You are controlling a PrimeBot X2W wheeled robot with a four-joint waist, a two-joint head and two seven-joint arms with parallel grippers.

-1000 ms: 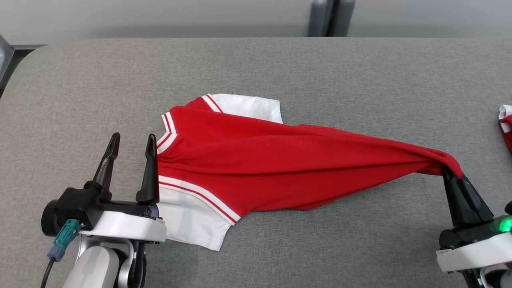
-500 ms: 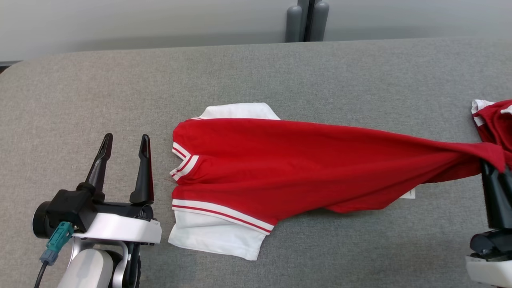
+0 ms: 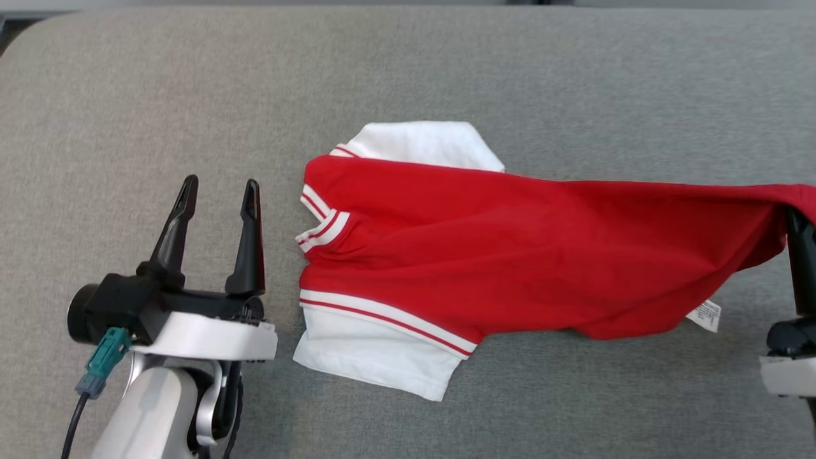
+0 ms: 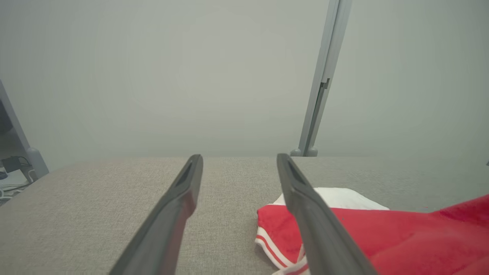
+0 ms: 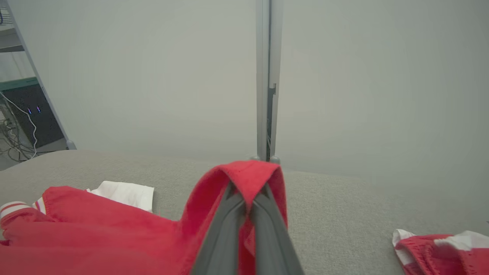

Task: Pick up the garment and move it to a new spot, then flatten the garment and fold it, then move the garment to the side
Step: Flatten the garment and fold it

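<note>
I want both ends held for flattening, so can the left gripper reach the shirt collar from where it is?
Probably yes: the left gripper is open right beside the collar of the shirt, with only bare table between them.

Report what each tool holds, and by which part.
The right tool is shut on the red garment at its bottom end, opposite the collar. The left tool is open, holding nothing.

Grey fabric tabletop (image 3: pixel 408 64); pale wall (image 4: pixel 153 76) behind, divided by grey upright post (image 5: pixel 266 76); second red-and-white cloth (image 5: pixel 439 248) lying on tabletop, right side; cables (image 5: pixel 9 133) beyond left edge.
</note>
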